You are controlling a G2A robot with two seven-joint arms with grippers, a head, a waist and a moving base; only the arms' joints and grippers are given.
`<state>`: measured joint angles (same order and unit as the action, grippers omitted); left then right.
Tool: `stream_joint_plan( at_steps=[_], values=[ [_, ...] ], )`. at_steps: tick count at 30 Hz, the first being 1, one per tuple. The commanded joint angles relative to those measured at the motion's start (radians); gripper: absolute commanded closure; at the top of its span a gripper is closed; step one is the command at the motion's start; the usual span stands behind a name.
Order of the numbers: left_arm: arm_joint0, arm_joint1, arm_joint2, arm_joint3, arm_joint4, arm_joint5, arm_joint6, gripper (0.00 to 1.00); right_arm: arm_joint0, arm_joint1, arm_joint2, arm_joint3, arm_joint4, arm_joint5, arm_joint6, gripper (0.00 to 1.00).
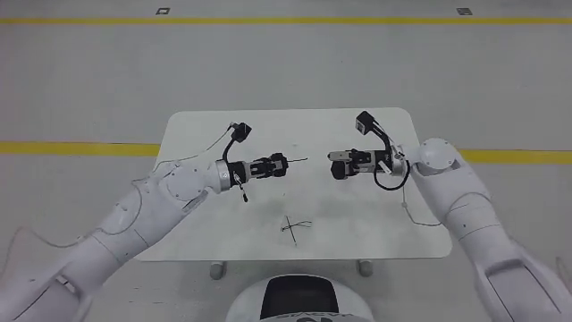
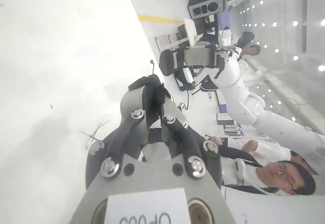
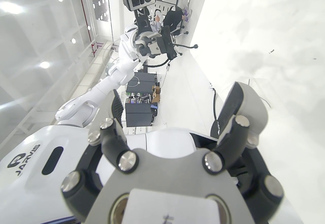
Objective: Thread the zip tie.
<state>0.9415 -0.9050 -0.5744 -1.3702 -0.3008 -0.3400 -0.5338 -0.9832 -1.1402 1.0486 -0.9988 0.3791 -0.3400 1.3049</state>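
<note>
- The left hand [image 1: 281, 165] is clenched on the zip tie [image 1: 297, 160] and holds it in the air above the middle of the table [image 1: 375, 224].
- In the top view, the free end of the zip tie pokes out past the fingertips. It points almost straight across at the other arm.
- The tie's long axis runs roughly along the line joining the two hands, nearly level with the table top.
- The right hand [image 1: 333, 162] is released and carries nothing. Its jaws stand wide apart in its own wrist view [image 3: 175, 100].
- The right hand faces the left one across a small gap and sits near the tie's tip without touching it.
- From the right wrist, the zip tie [image 3: 186, 46] shows as a thin dark strip with a small knob at its end. It sticks out of the far hand towards the camera.
- From the left wrist, the left hand [image 2: 152, 85] has its pads pressed together. The thin tie [image 2: 153, 67] rises from between them.
- A few loose ties [image 1: 295, 226] lie crossed on the table nearer the robot, well apart from both hands.
- Judged from this, the next move depends on the open right hand meeting the free tip end-on. The tie points straight at it, so a small sideways error would make it miss the strip.
</note>
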Motion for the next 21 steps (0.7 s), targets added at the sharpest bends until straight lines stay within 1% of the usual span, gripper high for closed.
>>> stream_joint_plan(
  at_steps=[1, 4, 6, 7, 8, 9, 11, 12, 14, 17, 18, 21],
  values=[
    [0.0, 0.0, 0.0, 0.0, 0.0, 0.0, 0.0, 1.0, 0.0, 0.0, 0.0, 0.0, 0.0, 0.0, 0.0, 0.0],
    [0.0, 0.0, 0.0, 0.0, 0.0, 0.0, 0.0, 1.0, 0.0, 0.0, 0.0, 0.0, 0.0, 0.0, 0.0, 0.0],
    [0.015, -0.004, -0.005, 0.005, -0.061, 0.001, -0.003, 1.0, 0.0, 0.0, 0.0, 0.0, 0.0, 0.0, 0.0, 0.0],
    [0.019, -0.006, -0.008, 0.013, -0.098, 0.0, -0.018, 1.0, -0.009, -0.001, -0.006, 0.006, 0.007, 0.025, -0.003, 0.0],
    [0.019, -0.01, -0.009, 0.022, -0.136, 0.0, -0.049, 1.0, -0.003, -0.002, -0.01, 0.013, 0.007, 0.033, -0.001, 0.0],
    [0.02, -0.014, -0.011, 0.022, -0.169, 0.0, -0.076, 1.0, -0.001, -0.004, -0.014, 0.022, 0.02, 0.027, 0.023, 0.0],
    [0.027, -0.024, -0.021, 0.017, -0.25, 0.0, -0.142, 1.0, 0.011, -0.009, -0.022, 0.055, 0.079, 0.029, 0.085, 0.0],
    [0.032, -0.029, -0.034, 0.025, -0.297, 0.0, -0.189, 1.0, 0.019, -0.013, -0.042, 0.071, 0.108, 0.027, 0.085, 0.0],
    [0.037, -0.038, -0.051, 0.043, -0.32, 0.0, -0.238, 1.0, 0.037, -0.016, -0.075, 0.098, 0.132, 0.016, 0.085, 0.0],
    [0.049, -0.057, -0.073, 0.063, -0.351, 0.0, -0.3, 1.0, 0.062, -0.02, -0.14, 0.13, 0.195, 0.003, 0.085, 0.0],
    [0.053, -0.066, -0.082, 0.073, -0.363, 0.0, -0.321, 1.0, 0.072, -0.02, -0.168, 0.137, 0.222, 0.0, 0.085, 0.0],
    [0.058, -0.086, -0.097, 0.099, -0.364, 0.0, -0.352, 1.0, 0.091, -0.017, -0.22, 0.147, 0.286, 0.0, 0.085, 0.0]
  ],
)
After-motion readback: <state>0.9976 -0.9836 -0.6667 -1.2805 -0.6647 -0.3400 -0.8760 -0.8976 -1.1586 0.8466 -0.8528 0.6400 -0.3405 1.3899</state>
